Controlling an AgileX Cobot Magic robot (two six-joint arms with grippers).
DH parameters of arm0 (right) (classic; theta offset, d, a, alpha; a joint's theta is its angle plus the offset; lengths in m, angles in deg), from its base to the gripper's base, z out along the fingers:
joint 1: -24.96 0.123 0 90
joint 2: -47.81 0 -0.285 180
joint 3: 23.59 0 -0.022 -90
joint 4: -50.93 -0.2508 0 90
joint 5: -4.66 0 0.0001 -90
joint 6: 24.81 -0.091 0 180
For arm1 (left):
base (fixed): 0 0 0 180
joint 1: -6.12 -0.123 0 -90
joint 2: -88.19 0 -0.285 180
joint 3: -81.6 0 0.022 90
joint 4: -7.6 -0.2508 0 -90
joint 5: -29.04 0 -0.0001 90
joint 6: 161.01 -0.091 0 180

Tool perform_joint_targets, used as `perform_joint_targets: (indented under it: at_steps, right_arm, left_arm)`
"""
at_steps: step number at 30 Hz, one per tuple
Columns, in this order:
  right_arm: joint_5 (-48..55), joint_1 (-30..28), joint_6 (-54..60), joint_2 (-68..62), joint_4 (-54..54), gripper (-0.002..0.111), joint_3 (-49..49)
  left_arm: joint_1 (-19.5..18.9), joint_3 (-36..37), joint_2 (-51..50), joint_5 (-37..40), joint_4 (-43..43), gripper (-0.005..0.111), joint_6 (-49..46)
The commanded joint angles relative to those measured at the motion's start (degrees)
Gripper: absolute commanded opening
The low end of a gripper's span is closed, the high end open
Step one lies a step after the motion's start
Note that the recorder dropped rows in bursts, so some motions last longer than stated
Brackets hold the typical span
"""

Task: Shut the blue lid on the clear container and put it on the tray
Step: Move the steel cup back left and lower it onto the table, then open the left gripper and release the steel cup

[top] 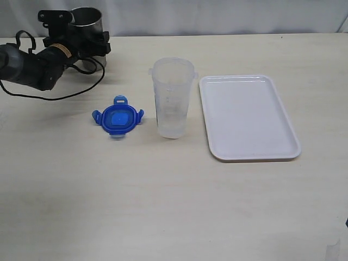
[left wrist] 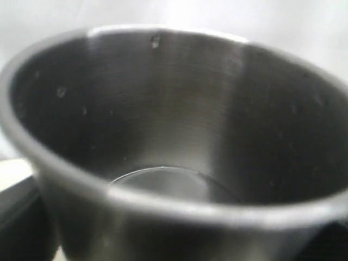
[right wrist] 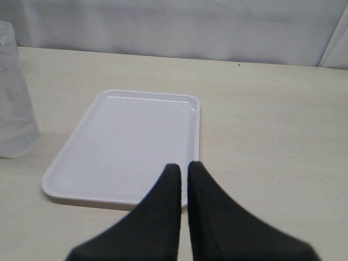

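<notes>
Exterior view: left hand [top: 80, 32] at grey metal cup [top: 87, 19], grip impossible to judge; could topple cup pulling away. Well apart from it, flat on counter [top: 163, 206]: blue lid [top: 118, 119], just beside clear container [top: 173, 98]. Left wrist view: cup only. Right wrist view: right hand [right wrist: 184, 174] closed, empty, near tray [right wrist: 125, 141].

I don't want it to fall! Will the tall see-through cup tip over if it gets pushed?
The clear container stands tall on a narrower base, so a push near its top would probably tip it. It looks like thin plastic, so likely light. Its smooth walls may be slippery.
</notes>
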Motion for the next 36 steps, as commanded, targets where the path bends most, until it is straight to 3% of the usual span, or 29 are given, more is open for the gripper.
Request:
perform_joint_targets:
  at_steps: [1,16,21,30,36]
  right_arm:
    - [-0.15,-0.34,0.33,0.26,-0.02,0.005,0.15]
    - [-0.15,-0.34,0.33,0.26,-0.02,0.005,0.15]
    - [-0.15,-0.34,0.33,0.26,-0.02,0.005,0.15]
    - [-0.15,-0.34,0.33,0.26,-0.02,0.005,0.15]
    - [-0.15,-0.34,0.33,0.26,-0.02,0.005,0.15]
  left_arm:
    - [-0.17,0.09,0.30,3.25,0.35,0.090,0.61]
    - [-0.17,0.09,0.30,8.15,-4.54,0.091,0.61]
    - [-0.17,0.09,0.30,8.84,-4.15,0.105,0.61]
    - [-0.17,0.09,2.53,18.18,-4.13,0.105,0.61]
    - [-0.17,3.07,6.71,18.06,-4.13,0.105,0.61]
